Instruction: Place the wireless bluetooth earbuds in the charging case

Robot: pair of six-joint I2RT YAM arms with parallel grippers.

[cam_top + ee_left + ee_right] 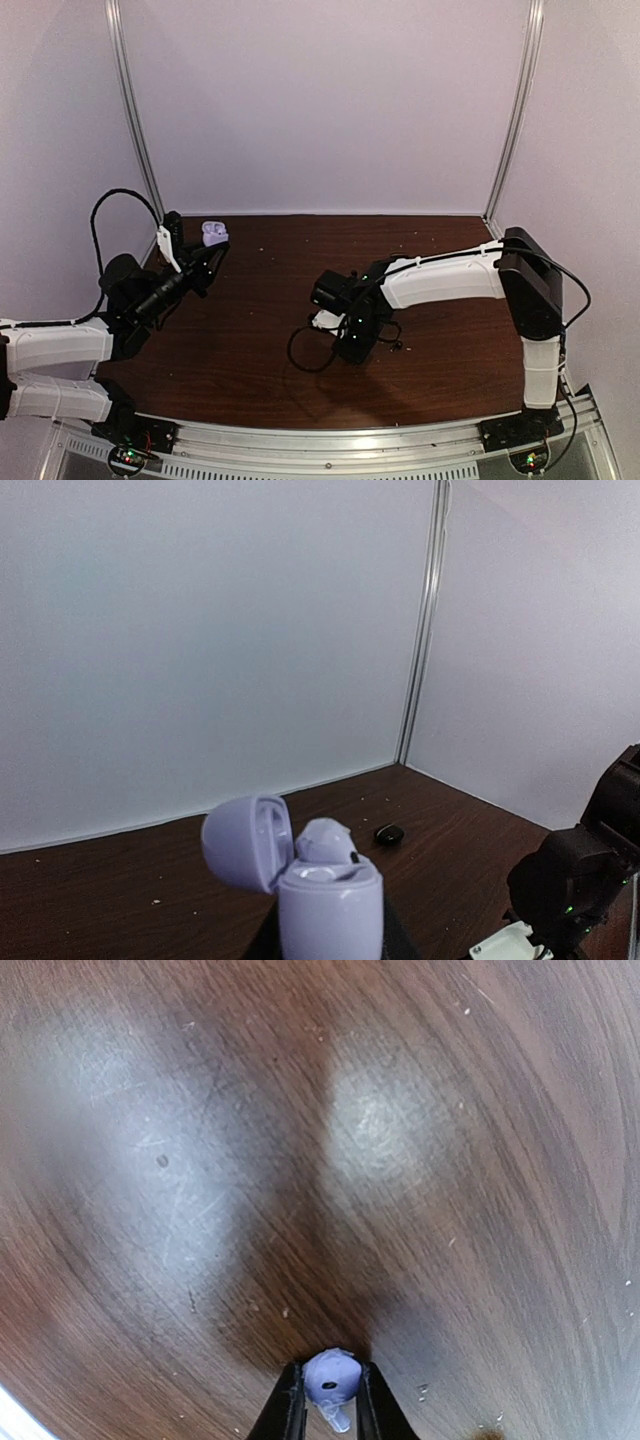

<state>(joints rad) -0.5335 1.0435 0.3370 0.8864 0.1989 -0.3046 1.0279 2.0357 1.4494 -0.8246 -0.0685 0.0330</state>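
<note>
My left gripper is shut on the lilac charging case, holding it upright with its lid swung open to the left. One lilac earbud sits in the case's top. From above, the case is at the table's back left, at the tip of the left gripper. My right gripper is shut on a second lilac earbud, just above the wood. In the top view the right gripper points down at mid-table. A black earbud lies on the table beyond the case.
A black cable loop lies beside the right gripper. The brown wooden table carries small pale specks. White walls with metal corner posts close the back and sides. The right arm shows at the edge of the left wrist view.
</note>
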